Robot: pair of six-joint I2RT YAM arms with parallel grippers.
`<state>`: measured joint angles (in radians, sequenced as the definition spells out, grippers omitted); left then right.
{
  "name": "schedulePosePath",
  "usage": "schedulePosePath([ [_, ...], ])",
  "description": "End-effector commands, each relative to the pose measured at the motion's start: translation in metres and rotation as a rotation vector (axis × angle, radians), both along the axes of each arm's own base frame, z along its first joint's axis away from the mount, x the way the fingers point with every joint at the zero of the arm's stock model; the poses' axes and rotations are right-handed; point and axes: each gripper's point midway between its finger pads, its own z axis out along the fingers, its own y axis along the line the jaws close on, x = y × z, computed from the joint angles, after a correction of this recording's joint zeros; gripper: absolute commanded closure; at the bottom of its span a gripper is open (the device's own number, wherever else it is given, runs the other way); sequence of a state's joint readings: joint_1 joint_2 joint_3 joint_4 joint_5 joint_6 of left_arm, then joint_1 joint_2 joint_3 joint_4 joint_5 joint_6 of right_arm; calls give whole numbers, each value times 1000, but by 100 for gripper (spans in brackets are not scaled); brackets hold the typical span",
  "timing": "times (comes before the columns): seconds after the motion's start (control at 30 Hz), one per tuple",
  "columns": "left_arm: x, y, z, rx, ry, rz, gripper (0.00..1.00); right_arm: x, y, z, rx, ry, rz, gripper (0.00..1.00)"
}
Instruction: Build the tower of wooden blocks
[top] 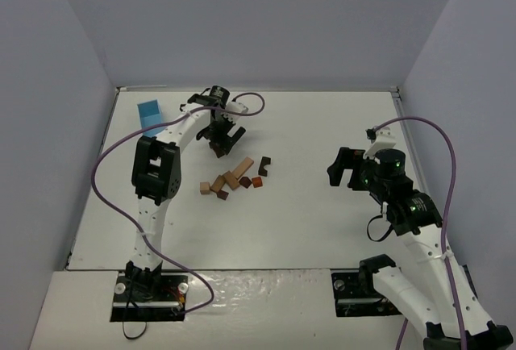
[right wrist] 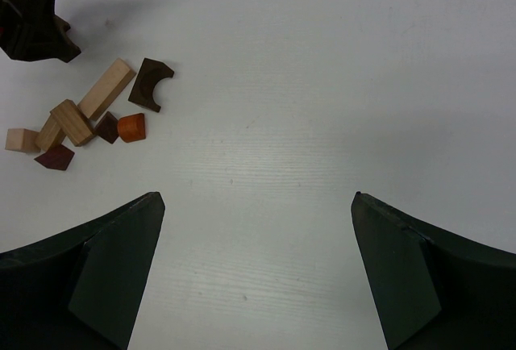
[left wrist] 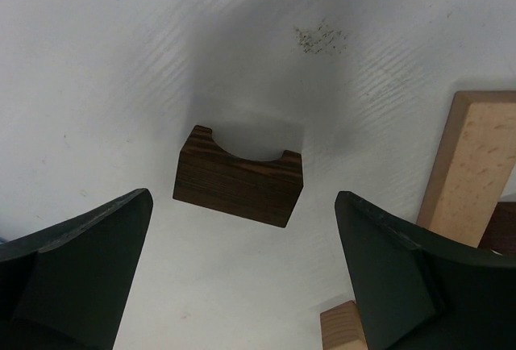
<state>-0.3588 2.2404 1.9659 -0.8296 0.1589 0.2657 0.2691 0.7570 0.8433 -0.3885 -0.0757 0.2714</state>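
The wood blocks (top: 234, 177) lie loose in a small cluster at mid-table, and no tower shows. Among them are a tan bar (right wrist: 106, 88), a dark arch piece (right wrist: 151, 84), an orange piece (right wrist: 131, 127) and a tan cube (right wrist: 18, 139). Another dark brown notched block (left wrist: 238, 177) rests on the table by itself. My left gripper (top: 221, 142) hovers over it, open, its fingers (left wrist: 89, 261) apart on either side and touching nothing. The tan bar (left wrist: 472, 164) lies just right of it. My right gripper (right wrist: 258, 205) hangs open and empty over bare table at the right (top: 345, 168).
A light blue box (top: 150, 113) stands at the back left, behind the left arm. Grey walls close off the table on three sides. A purple cable loops from each arm. A tan block end (left wrist: 343, 326) sits by the left gripper's right finger.
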Motion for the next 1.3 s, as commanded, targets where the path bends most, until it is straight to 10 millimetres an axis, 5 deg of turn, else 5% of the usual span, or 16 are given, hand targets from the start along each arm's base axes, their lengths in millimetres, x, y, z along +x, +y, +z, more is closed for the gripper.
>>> schedulePosePath([
  [0.0, 8, 6, 22, -1, -57, 16, 4, 9, 3, 16, 13, -52, -3, 0],
  [0.43, 14, 7, 4, 4, -30, 68, 17, 18, 1, 0, -21, 1, -13, 0],
  [0.77, 11, -7, 9, -79, -4, 142, 55, 21, 1, -1, -27, 6, -20, 0],
  [0.9, 7, -6, 10, -91, 9, 303, 92, 23, 1, -2, -32, 12, -21, 0],
  [1.27, 21, 18, 17, -50, -77, 681, 100, 31, -1, -6, -51, 28, -32, 0],
])
